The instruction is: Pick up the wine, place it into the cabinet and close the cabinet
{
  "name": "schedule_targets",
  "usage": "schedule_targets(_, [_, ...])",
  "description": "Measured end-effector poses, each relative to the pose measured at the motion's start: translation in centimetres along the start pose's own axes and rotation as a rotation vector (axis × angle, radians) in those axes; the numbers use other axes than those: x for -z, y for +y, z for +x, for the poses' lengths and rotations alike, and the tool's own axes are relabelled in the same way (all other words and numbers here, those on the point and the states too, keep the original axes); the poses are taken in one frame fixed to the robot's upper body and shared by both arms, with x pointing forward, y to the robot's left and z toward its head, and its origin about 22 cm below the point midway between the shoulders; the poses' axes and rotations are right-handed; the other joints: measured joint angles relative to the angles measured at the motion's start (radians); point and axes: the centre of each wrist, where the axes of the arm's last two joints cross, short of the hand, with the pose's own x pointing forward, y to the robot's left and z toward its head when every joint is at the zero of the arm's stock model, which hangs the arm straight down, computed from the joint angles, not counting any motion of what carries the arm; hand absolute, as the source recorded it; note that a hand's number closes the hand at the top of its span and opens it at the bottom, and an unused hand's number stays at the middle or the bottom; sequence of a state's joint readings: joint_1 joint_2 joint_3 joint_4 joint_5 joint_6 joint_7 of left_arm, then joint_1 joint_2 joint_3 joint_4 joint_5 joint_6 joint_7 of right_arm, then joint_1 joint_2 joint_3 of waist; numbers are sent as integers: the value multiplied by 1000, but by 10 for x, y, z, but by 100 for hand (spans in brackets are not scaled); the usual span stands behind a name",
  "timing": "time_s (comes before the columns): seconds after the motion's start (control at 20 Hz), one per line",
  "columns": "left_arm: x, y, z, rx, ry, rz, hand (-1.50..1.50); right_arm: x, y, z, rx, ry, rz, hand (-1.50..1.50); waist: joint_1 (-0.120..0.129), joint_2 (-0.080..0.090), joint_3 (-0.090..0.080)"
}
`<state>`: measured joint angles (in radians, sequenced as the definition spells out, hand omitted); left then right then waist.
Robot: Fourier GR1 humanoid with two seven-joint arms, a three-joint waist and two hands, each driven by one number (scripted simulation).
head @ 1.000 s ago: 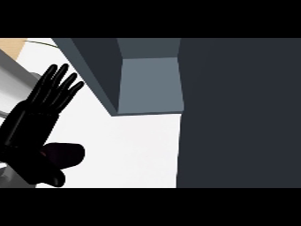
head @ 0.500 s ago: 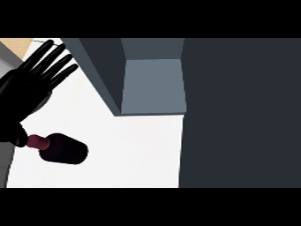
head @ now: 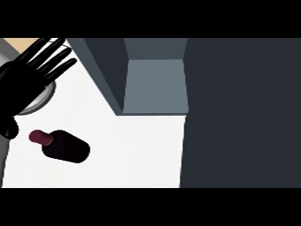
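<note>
The wine (head: 62, 147) is seen lying on the white worktop (head: 133, 150) at the lower left, its dark body pointing toward the lower right and its maroon cap toward the upper left. It is held by nothing and lies outside the cabinet (head: 154, 86), below and to the left of the cabinet's opening.

The cabinet is seen from above as a grey box with a darker side wall on the left and a lighter inner panel in the middle. Nothing can be made out inside the part of it that shows. Much of the right half of the view is taken up by a broad dark panel (head: 250, 114); whether it is the cabinet's door cannot be told.

One black hand (head: 16, 84) is shown at the upper left, with its fingers straight and spread apart, pointing up and to the right; nothing is pinched in it. It is apart from the wine, above it. Its lower part is cut off at the view's left edge. Behind the hand a round grey rim (head: 40, 100) is partly hidden, and what it belongs to cannot be made out. The other hand is not shown.
</note>
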<state>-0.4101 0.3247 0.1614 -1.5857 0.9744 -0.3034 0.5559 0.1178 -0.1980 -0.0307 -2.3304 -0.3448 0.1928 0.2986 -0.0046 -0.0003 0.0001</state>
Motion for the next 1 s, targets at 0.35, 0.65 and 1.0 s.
schedule_targets(0.35, [-6, -5, 6, 6, 3, 2, -150, -3, 1, 6, 5, 9, 4, -150, 1, -1, 0])
schedule_targets(0.65, [-23, 3, 3, 27, 16, 40, -150, -2, -3, 8, -3, 17, -7, -150, 2, -1, 0])
schedule_targets(1.0, [-33, 26, -1, 67, 41, 90, -150, -3, 4, 4, 7, 10, 10, -150, 0, 0, 0])
